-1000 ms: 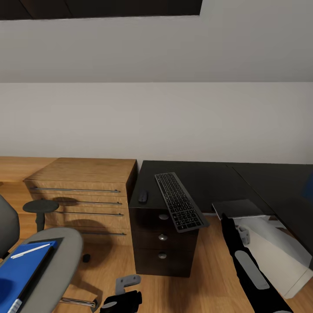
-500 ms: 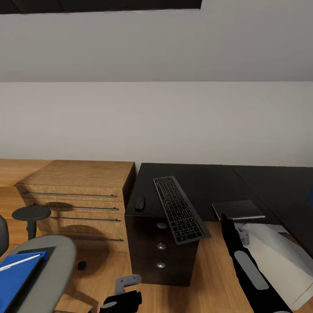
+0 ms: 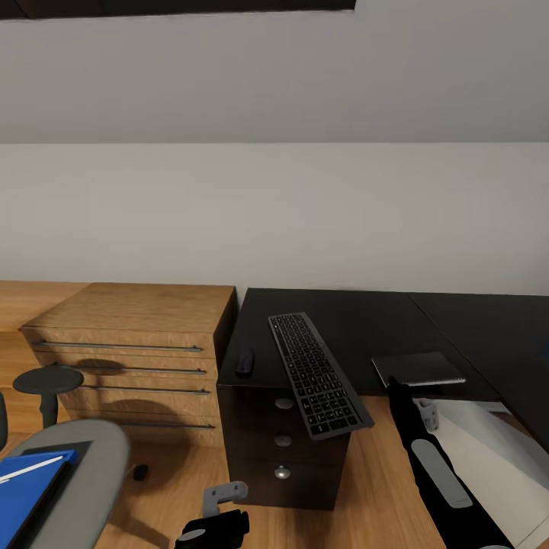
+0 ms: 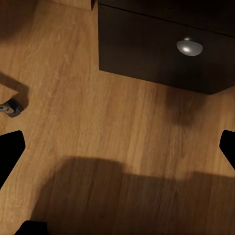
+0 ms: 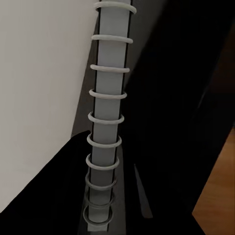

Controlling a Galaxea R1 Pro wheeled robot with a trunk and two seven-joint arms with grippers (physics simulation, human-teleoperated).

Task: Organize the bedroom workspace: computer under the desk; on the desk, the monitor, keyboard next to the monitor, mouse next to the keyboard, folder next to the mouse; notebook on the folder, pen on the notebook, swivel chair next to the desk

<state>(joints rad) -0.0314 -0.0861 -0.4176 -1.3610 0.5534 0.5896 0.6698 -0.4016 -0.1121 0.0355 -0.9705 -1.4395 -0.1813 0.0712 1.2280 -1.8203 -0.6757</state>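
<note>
Keyboard [image 3: 316, 374] and mouse [image 3: 245, 361] on the black desk [image 3: 358, 320]
Blue folder [image 3: 27, 492] with pen [image 3: 30, 469] lies lower left on the grey chair [image 3: 84, 480].

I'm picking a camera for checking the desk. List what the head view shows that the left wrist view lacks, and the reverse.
Head view: keyboard, mouse and notebook on the desk, a wooden drawer chest, a blue folder with a pen on the chair. Left wrist view: a broad shadow on the floor. Shared: a desk drawer knob and wood floor.
</note>
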